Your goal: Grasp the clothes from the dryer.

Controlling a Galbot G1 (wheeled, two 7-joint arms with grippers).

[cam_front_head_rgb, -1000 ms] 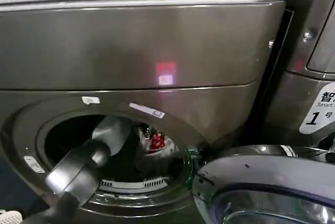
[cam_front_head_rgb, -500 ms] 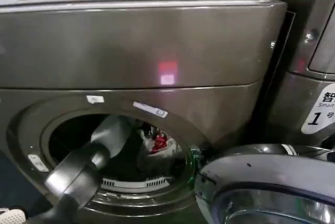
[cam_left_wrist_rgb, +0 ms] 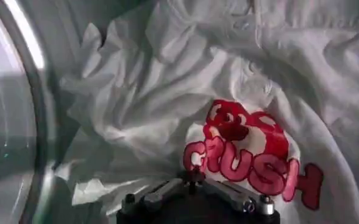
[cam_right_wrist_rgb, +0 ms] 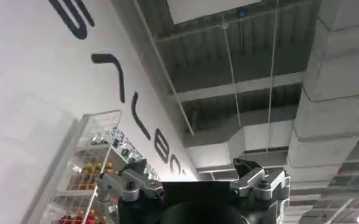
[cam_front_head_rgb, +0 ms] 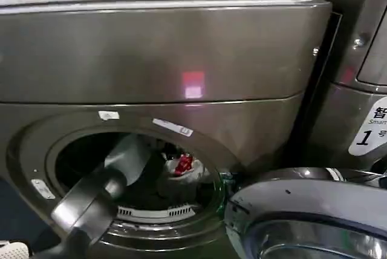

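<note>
Deeper in the dryer (cam_front_head_rgb: pixel 181 47) now, left gripper (cam_left_wrist_rgb: pixel 194 182), grip unclear, touches the clothes (cam_left_wrist_rgb: pixel 185 103).

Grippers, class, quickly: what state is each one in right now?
Left gripper: inside the dryer drum against the clothes; open or closed cannot be told.
Right gripper: open, holding nothing.

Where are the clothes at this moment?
The clothes lie inside the dryer drum, seen through its open porthole in the head view, just beyond the left arm reaching in; the left wrist view shows their red print close ahead.
</note>
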